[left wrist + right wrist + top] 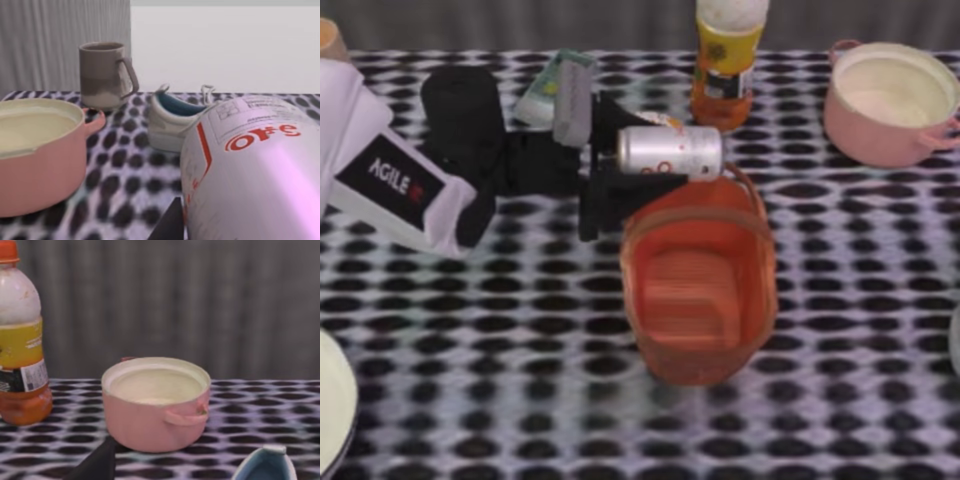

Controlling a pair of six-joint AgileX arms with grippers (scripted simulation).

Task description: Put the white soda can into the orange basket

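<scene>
While clamped in left gripper (pixel 620 150), white soda can (pixel 670 151) overhangs orange basket (pixel 760 290) rim.

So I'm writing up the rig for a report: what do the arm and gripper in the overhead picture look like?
The left arm has a white boxy shell with a black panel lettered AGILE in white, then rounded black segments. The left gripper is black with flat angular fingers. The right arm is not in that view.
</scene>
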